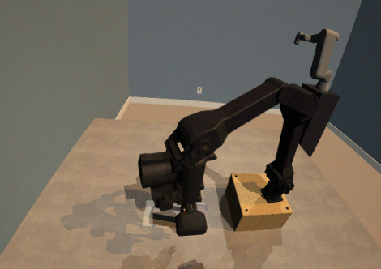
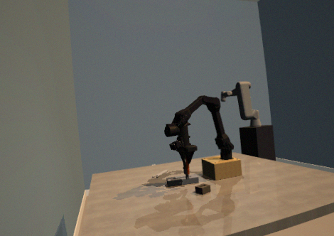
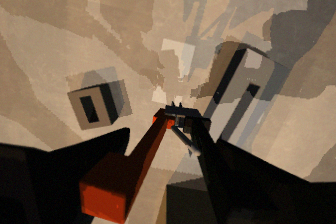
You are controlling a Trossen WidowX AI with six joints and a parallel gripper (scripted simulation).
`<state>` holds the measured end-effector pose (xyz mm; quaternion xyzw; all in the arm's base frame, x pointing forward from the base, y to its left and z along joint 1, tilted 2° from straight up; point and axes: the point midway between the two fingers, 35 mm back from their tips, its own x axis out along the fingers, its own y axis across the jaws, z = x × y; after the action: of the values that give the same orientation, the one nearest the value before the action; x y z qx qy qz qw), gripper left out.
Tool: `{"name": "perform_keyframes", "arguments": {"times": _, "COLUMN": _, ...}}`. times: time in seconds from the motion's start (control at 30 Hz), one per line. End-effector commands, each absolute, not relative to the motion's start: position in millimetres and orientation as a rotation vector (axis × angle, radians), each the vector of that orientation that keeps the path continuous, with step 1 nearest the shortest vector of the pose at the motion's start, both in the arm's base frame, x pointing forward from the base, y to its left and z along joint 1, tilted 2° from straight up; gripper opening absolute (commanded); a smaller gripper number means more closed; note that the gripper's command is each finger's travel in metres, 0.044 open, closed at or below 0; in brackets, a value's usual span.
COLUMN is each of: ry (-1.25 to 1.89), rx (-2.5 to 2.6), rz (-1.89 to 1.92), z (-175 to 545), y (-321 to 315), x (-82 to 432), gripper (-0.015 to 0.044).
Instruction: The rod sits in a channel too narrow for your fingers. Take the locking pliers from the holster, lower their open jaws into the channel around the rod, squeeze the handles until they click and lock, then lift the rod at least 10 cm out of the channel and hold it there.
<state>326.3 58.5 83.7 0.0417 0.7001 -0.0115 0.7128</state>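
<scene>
The end effector (image 1: 187, 204) (image 2: 186, 160) (image 3: 173, 139), fingers rather wide, has hold of the pliers (image 1: 185, 210) (image 2: 185, 167) (image 3: 145, 160). In wrist view, the channel block (image 1: 164, 217) (image 2: 192, 180) (image 3: 240, 90) lies right of their jaws, its slot slanting.

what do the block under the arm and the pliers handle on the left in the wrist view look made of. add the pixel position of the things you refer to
The block (image 1: 259, 220) (image 2: 229, 168) looks like wood, probably unpainted: tan, faintly mottled faces. The handle (image 3: 104, 200) could be painted metal or plastic: evenly orange-red, with no bare metal showing.
</scene>
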Motion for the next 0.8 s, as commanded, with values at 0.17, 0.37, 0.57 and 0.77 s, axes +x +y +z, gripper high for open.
{"name": "perform_keyframes", "arguments": {"times": 0.17, "ry": 1.544, "rx": 0.122, "rz": -0.049, "z": 85, "y": 44, "x": 326, "gripper": 0.0321}}
{"name": "perform_keyframes", "arguments": {"times": 0.37, "ry": 1.543, "rx": 0.142, "rz": -0.069, "z": 85, "y": 34, "x": 325, "gripper": 0.0321}}
{"name": "perform_keyframes", "arguments": {"times": 0.57, "ry": 1.543, "rx": 0.161, "rz": -0.090, "z": 84, "y": 24, "x": 324, "gripper": 0.0321}}
{"name": "perform_keyframes", "arguments": {"times": 0.77, "ry": 1.542, "rx": 0.181, "rz": -0.111, "z": 84, "y": 14, "x": 322, "gripper": 0.0321}}
